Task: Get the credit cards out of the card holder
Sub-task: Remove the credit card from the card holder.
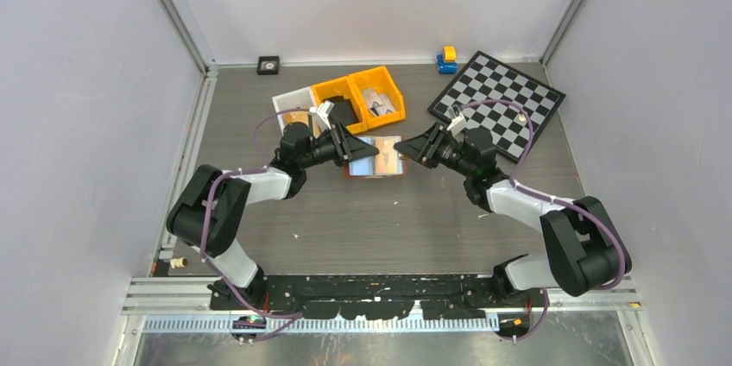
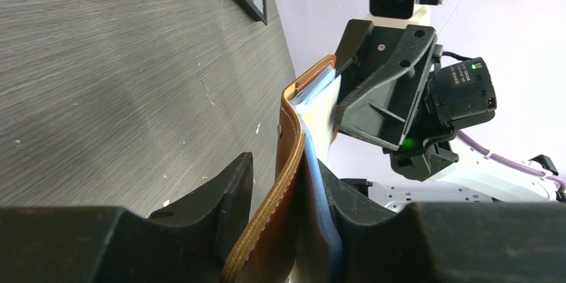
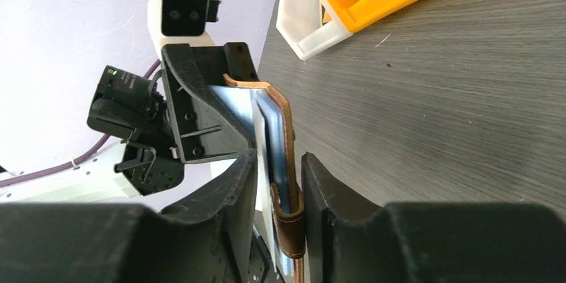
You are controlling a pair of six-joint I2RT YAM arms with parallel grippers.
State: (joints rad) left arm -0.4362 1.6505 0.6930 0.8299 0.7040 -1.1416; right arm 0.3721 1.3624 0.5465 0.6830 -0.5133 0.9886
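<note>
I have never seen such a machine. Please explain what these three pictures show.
Two black-and-white robot arms, left and right, stand at the near edge of a grey table. One picture looks down from above; the other two come from a camera on each wrist. On the table lie yellow bins, a white bin and a black-and-white chequered board. Between the arms is an open reddish-brown leather card holder with pale cards inside. The left fingers grip one edge; the right fingers flank the other, whether pressing I cannot tell.
</note>
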